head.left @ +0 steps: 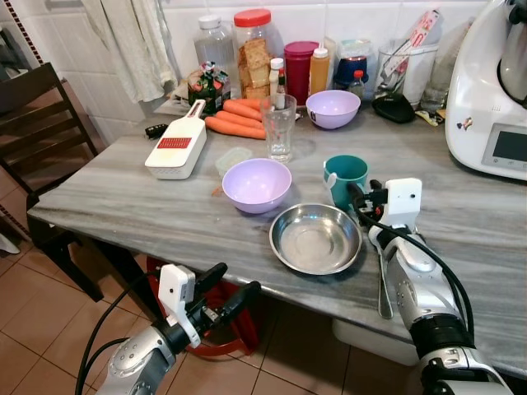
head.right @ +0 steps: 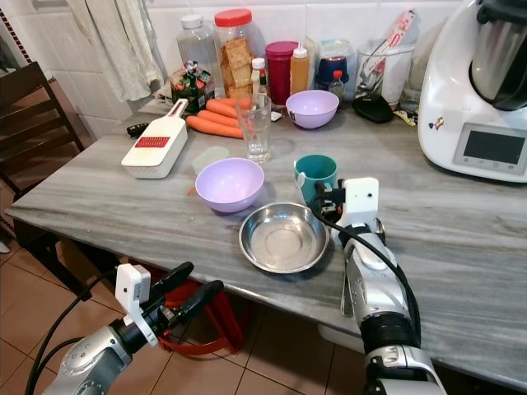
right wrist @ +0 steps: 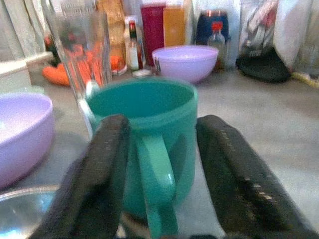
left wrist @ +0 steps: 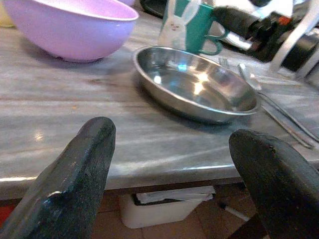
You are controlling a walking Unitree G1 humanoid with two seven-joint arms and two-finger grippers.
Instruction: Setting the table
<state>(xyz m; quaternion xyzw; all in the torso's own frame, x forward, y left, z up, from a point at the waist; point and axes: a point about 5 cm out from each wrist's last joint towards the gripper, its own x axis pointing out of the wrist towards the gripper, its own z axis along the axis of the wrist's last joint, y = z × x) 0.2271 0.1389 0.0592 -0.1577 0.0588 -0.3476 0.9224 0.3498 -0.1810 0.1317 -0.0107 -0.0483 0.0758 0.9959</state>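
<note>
A teal mug (head.left: 346,175) stands on the grey table (head.left: 123,206), behind a shallow steel dish (head.left: 315,239). A lilac bowl (head.left: 257,184) sits left of the mug. My right gripper (right wrist: 159,149) is open at the mug's near side, with one black finger (right wrist: 107,164) on each side of the mug's handle (right wrist: 157,179) and a gap on both sides. A fork (head.left: 384,288) lies on the table under my right forearm. My left gripper (head.left: 235,288) is open just in front of the table's front edge, pointing towards the dish (left wrist: 199,84).
A clear glass (head.left: 280,126), a second lilac bowl (head.left: 333,108), carrots (head.left: 237,118), a white slicer (head.left: 176,146) and several jars stand further back. A white kitchen machine (head.left: 494,90) fills the right end. A dark chair (head.left: 41,123) stands left; something red (head.left: 222,333) sits under the table.
</note>
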